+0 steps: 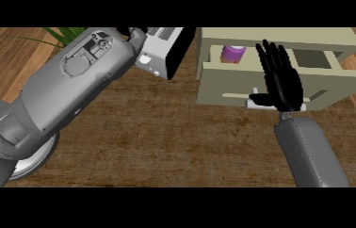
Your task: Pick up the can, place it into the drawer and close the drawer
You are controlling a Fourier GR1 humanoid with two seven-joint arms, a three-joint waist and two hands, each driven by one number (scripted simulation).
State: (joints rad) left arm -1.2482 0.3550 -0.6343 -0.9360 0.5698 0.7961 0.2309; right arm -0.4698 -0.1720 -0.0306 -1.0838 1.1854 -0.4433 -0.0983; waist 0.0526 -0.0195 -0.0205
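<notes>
So the purple can [233,53] is already sitting upright inside the open drawer [271,83], in the left part of it, just behind the drawer's front panel. The right hand [281,81] is black, fingers straight and pointing up, flat against the front of the beige drawer, with the thumb down by the pale handle [243,96]. It's not holding anything. The left forearm [69,90] runs big and grey across the left side of the view, and the left hand is up near a white appliance [161,52], mostly hidden, so I can't tell how it's set. Wooden surface [160,142] underneath, white plate [31,163] edge at lower left, green leaves [66,33] up top.
</notes>
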